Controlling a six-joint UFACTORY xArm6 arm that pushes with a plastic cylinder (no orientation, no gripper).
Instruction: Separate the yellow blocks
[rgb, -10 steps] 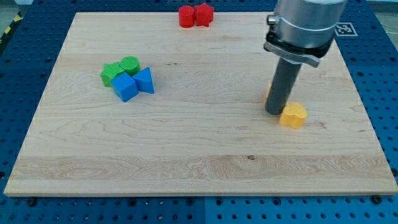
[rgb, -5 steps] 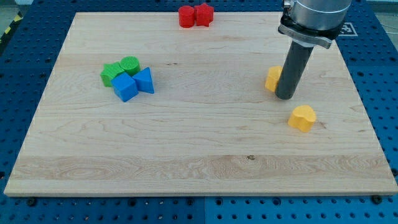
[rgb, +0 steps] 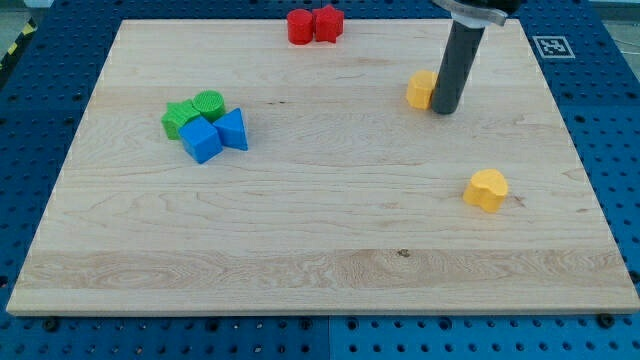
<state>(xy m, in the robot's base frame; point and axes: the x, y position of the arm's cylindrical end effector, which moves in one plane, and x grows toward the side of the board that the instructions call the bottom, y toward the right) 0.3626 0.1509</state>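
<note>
The board (rgb: 320, 230) was pale wood with a fine visible grain and a smooth, matt finish. Around it the blue table top (rgb: 30, 80) looked like painted metal, perforated with regular holes. The dark rod (rgb: 455, 65) had a dull, satin surface. The yellow block at centre right (rgb: 486, 189) looked like matt plastic.

1. Two yellow blocks (rgb: 421, 89) (rgb: 486, 189) lay toward the board's right edge.
2. Two red blocks (rgb: 301, 26) (rgb: 328, 23) sat at the top edge.
3. Two green blocks (rgb: 180, 119) (rgb: 209, 103) and two blue blocks (rgb: 201, 140) (rgb: 232, 130) clustered toward the left edge.
</note>
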